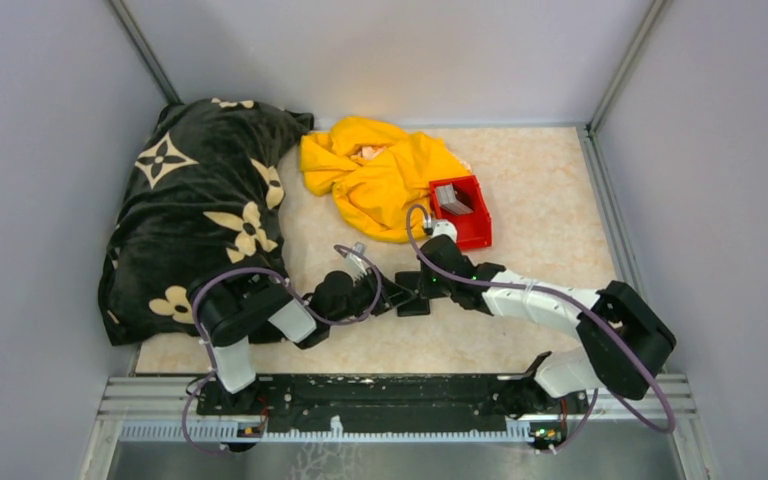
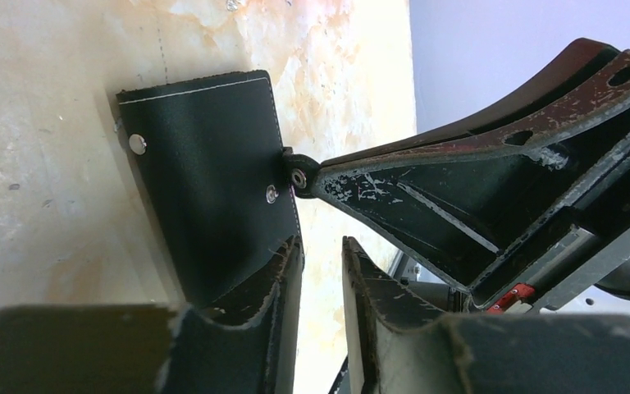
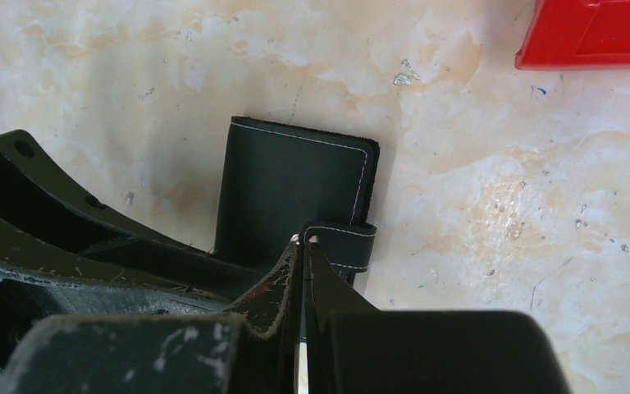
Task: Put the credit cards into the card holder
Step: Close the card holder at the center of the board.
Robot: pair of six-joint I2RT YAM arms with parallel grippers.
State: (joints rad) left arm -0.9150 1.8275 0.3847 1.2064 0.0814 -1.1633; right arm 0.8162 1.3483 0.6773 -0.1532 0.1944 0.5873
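The card holder is a black stitched wallet lying closed on the pale table, seen also in the right wrist view. My right gripper is shut on its snap tab, and its fingertips pinch the tab at the wallet's edge. My left gripper is open by a narrow gap with only table showing between its fingers; its left finger overlaps the wallet's near corner. From above, both grippers meet over the card holder. The grey credit cards stand in the red bin.
The red bin sits just beyond the right gripper, and its corner shows in the right wrist view. A yellow cloth lies behind it. A black flowered blanket covers the left side. Grey walls enclose the table.
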